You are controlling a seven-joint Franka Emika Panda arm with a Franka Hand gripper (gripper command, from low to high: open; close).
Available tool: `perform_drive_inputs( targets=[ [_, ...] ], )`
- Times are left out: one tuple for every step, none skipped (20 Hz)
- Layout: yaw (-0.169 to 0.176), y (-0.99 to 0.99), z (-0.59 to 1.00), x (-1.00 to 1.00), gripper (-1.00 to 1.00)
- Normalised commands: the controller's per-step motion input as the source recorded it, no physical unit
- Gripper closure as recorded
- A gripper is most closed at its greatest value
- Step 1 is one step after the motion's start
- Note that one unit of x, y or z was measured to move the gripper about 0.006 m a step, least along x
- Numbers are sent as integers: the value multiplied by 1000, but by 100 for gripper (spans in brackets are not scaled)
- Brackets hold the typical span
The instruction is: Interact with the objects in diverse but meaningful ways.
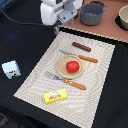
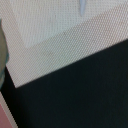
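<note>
Nearest the camera, low in the frame, a yellow butter box [image 1: 55, 95] lies on a pale woven placemat [image 1: 35, 80]. A milk carton [image 1: 11, 69] stands at left on the black surface [image 1: 20, 40]. Mid-frame, a red tomato [image 1: 73, 66] sits on a tan plate [image 1: 60, 67], between a fork [image 1: 66, 80] and knife [image 1: 81, 57]. Beyond, a brown sausage stick [image 1: 81, 47] runs upper left to lower right. Farthest, the white gripper [image 1: 56, 28] hangs at top, above-left of the sausage, a grey pot [image 1: 92, 13] to its right. Its fingers are open.

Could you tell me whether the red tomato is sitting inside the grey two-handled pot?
No, the red tomato rests on the tan round plate on the woven placemat, while the grey two-handled pot stands apart on the brown surface.
</note>
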Motion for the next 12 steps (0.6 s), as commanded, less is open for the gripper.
perform_drive_inputs(
  targets=[
    [-9,-471,226,-591,-100],
    [-12,-460,229,-594,-100],
    [-12,-480,254,-583,-100],
    [-11,-503,291,-563,-100],
    [-19,-491,249,-554,-100],
    [-24,-483,251,-520,-100],
    [-44,-500,186,-517,-100],
    [-54,-540,183,-434,-100],
    [-71,-537,209,-380,-100],
    [-79,-500,197,-397,-100],
    [-88,-503,129,-400,-100],
    [-90,-523,149,-351,-100]
  ],
)
